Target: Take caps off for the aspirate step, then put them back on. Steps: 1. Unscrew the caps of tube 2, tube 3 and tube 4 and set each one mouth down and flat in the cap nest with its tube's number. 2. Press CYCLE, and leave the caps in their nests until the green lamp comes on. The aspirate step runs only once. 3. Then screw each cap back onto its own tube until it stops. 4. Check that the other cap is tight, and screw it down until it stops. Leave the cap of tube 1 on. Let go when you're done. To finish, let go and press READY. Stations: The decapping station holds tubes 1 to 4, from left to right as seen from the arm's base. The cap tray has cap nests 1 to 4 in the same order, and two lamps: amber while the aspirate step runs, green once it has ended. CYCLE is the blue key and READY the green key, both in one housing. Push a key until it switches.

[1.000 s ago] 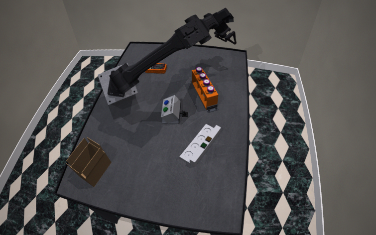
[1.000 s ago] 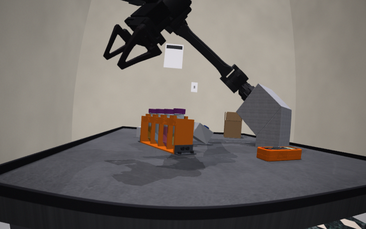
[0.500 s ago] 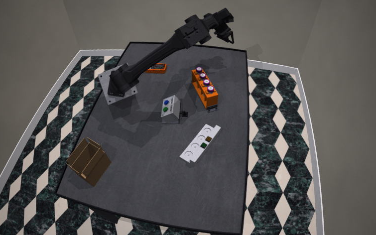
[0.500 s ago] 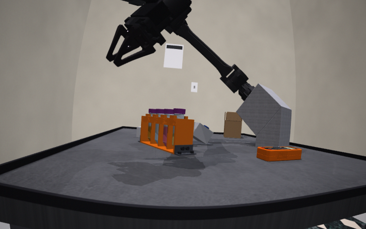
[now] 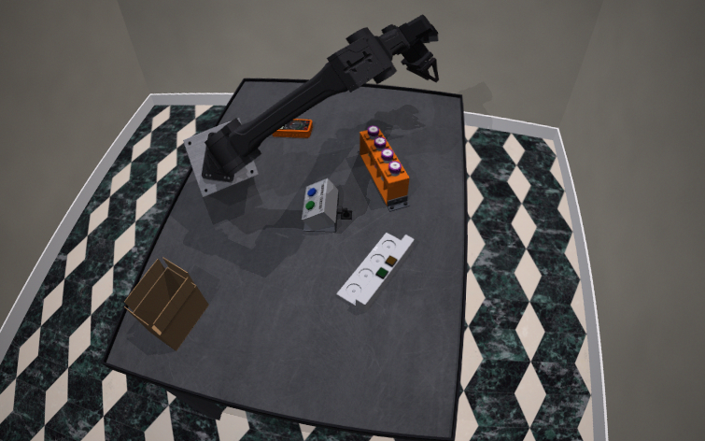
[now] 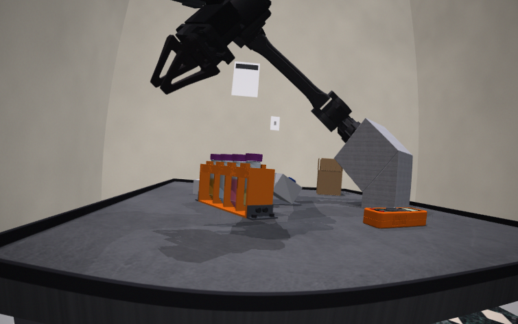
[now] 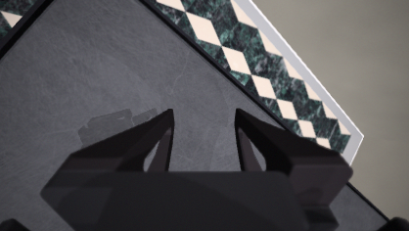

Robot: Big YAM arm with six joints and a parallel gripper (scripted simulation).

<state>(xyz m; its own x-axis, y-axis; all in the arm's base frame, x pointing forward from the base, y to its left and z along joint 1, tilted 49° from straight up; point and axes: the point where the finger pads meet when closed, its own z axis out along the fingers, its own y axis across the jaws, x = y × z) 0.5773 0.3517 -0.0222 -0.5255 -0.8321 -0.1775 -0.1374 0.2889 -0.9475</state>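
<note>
The orange decapping station [image 5: 397, 189] [image 6: 260, 187] holds four tubes with purple-rimmed caps on: tube 1's cap [image 5: 373, 130] [image 6: 254, 157], tube 2's cap [image 5: 380, 142], tube 3's cap [image 5: 387, 153] and tube 4's cap [image 5: 395, 166]. How tight they are cannot be seen. The white cap tray [image 5: 347, 297] has four empty nests; its amber lamp [image 5: 390, 261] and green lamp [image 5: 381, 272] look dark. The grey housing bears the blue CYCLE key [image 5: 311, 192] and green READY key [image 5: 310, 205]. My gripper [image 6: 160, 88] [image 7: 204, 115] is partly open and empty, high above the table beyond tube 1's end of the station.
An orange meter [image 5: 303, 132] [image 6: 394, 218] lies near the arm's base. An open cardboard box [image 5: 182, 322] [image 6: 328, 182] stands at the table's near left in the top view. A small black fitting [image 5: 345, 214] sits beside the key housing, towards the station.
</note>
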